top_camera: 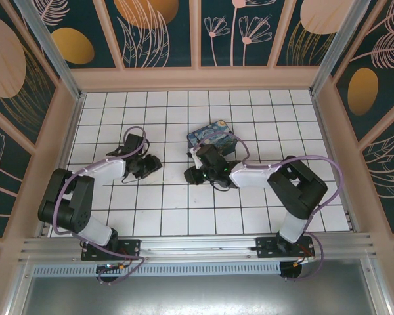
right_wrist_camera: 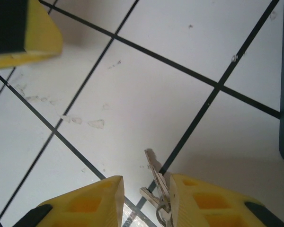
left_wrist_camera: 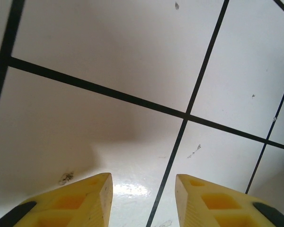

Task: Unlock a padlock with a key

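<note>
Lying flat on the white tiled tabletop [right_wrist_camera: 146, 94], the key [right_wrist_camera: 155, 177] sits between the two yellow fingers [right_wrist_camera: 92, 203] of the right claw [right_wrist_camera: 146, 184], as seen by the right wrist camera. Its pale blade points away from the wrist, with the tip just left of a black grid line. It appears to be bunched with a second key on a small ring, which rests close against the inner face of the finger on the picture's right. The right claw is released: its fingers are spread, the key is in the gap, and I cannot tell whether either finger actually touches it. A yellow-and-black block [right_wrist_camera: 21, 30] pokes into the upper left corner of that view; I cannot tell what it belongs to. From above, the right claw [top_camera: 194, 174] is low over the tiles just in front of the blue-and-yellow swirl-painted box [top_camera: 213, 136]. The left claw [top_camera: 143, 165] sits further left, apart from the right one. The left wrist camera shows the left claw [left_wrist_camera: 143, 182] released too, its yellow fingers [left_wrist_camera: 92, 198] spread over bare tile with a glossy highlight and nothing between them
</note>
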Available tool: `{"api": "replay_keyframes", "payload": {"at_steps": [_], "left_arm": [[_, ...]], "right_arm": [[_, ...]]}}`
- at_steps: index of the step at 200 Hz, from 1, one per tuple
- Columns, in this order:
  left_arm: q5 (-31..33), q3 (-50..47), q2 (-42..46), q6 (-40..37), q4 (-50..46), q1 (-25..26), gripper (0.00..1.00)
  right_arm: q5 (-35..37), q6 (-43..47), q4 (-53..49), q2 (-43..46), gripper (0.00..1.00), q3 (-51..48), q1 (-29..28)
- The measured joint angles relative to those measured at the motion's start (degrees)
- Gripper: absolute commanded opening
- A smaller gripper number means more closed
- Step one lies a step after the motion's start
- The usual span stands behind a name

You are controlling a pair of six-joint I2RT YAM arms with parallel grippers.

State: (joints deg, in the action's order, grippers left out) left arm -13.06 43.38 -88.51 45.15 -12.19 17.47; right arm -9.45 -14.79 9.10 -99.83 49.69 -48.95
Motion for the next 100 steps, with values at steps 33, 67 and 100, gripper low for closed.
{"api": "replay_keyframes", "payload": {"at_steps": [33, 67, 100], "left_arm": [[-0.07, 0.02, 0.5, -0.17, -0.04, -0.02, 0.4], [-0.04, 0.57, 0.61, -0.72, -0.87, -0.02, 0.4], [-0.02, 2.16, 1.73, -1.66, -2.67, -0.02, 0.4]], "right_arm": [[-0.72, 0.96, -0.31, -0.98, 0.31, 0.02, 0.22], [-1.07, 1.22, -0.28, -2.34, 0.29, 0.0, 0.28], [-1.11, 1.46, 0.02, -3.23, 0.28, -0.5, 0.42]]}}
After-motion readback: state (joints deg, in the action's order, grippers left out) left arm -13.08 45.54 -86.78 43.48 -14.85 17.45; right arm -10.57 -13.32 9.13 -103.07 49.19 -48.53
